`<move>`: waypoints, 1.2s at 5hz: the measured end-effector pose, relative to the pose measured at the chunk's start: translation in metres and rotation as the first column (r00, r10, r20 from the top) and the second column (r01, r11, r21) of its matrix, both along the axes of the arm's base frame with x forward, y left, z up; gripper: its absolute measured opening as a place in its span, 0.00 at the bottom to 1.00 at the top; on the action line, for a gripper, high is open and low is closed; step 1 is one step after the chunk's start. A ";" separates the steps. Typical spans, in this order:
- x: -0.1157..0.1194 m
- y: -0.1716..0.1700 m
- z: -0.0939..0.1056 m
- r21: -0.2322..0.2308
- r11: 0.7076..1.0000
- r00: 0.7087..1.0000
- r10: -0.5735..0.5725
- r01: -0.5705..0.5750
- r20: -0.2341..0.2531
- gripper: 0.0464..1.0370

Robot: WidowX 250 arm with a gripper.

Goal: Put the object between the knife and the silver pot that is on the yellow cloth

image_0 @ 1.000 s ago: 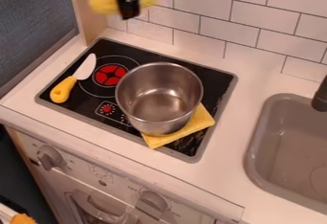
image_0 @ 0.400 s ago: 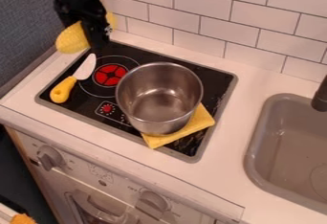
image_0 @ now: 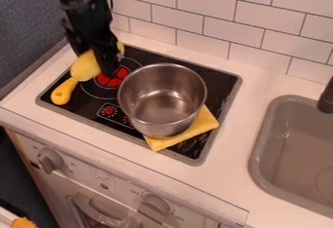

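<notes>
Yellow object, held in the gripper, is above the stove and hides part of the knife, so lowering it too far from the silver pot could push the knife away.

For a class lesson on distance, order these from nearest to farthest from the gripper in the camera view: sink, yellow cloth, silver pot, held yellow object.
1. Yellow object: in the gripper.
2. Silver pot: mid-view.
3. Yellow cloth: under the pot's near side.
4. Sink: at the view's right.
</notes>
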State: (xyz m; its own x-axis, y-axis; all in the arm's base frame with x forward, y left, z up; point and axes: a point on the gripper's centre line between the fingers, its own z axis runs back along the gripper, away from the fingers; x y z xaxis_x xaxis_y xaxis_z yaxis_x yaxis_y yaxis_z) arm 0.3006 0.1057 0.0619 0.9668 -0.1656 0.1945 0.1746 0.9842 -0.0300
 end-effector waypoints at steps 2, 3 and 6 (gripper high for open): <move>0.001 0.007 -0.040 0.006 1.000 0.998 0.011 -0.011 -0.062 0.60; 0.003 0.009 -0.043 0.018 1.000 0.999 -0.006 0.007 -0.047 0.60; -0.001 0.009 -0.048 -0.016 1.000 0.997 -0.013 0.012 -0.080 0.97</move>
State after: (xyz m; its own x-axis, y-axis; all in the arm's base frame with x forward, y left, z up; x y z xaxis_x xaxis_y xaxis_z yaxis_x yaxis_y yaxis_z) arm 0.2998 0.1143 0.0134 0.9772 -0.1757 0.1194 0.1837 0.9812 -0.0595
